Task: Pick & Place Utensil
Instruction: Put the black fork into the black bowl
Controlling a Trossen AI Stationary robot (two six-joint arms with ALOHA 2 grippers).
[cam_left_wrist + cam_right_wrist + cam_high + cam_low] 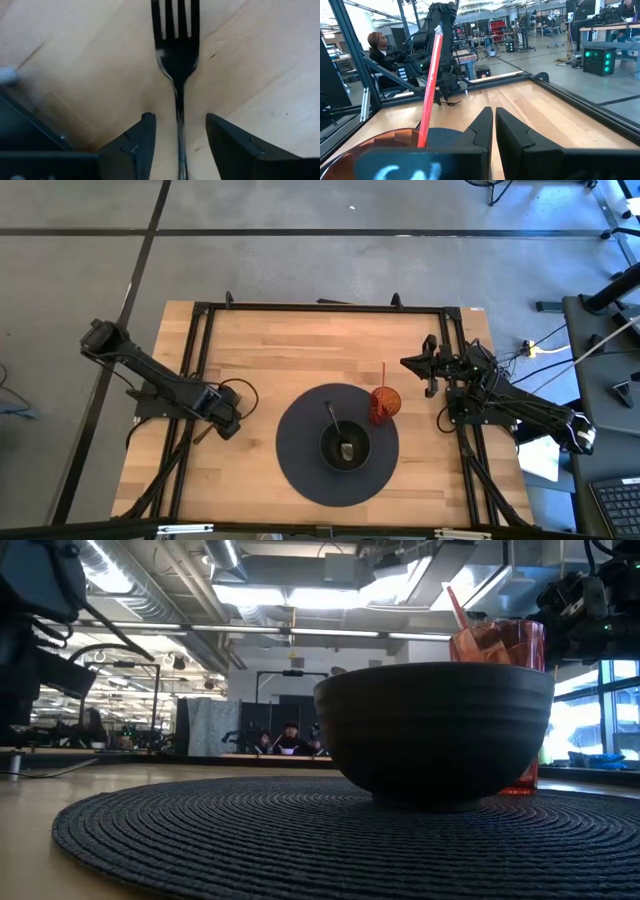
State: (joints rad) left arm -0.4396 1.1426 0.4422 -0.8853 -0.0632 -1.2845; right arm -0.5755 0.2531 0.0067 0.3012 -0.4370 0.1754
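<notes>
At the left side of the wooden table point(260, 350), the left gripper point(178, 131) sat low over the boards beside the left frame rail, its arm reaching in from the table's left edge. Its two dark fingers point(137, 145) stood spread apart, and a black fork point(176, 55) lay flat on the wood in the gap between them, handle running back between the fingers and tines pointing away. Neither finger touched the fork's handle; bare wood showed on both sides of it.

In the middle of the table lay a round dark woven placemat point(300, 450), and on it stood a dark bowl point(345, 446) with a dark utensil point(333, 420) leaning inside. Just beside the bowl, at the mat's right edge, stood a red translucent cup point(385, 403) with a red straw point(385, 375) standing up from it.

On the right, the right gripper point(493, 125) hovered near the right frame rail, well apart from the fork and a little way from the cup. Its fingers point(480, 127) were pressed together with only a thin slit between them, and nothing was held in them. Beyond the table, a person point(377, 47) sat in the room behind.
</notes>
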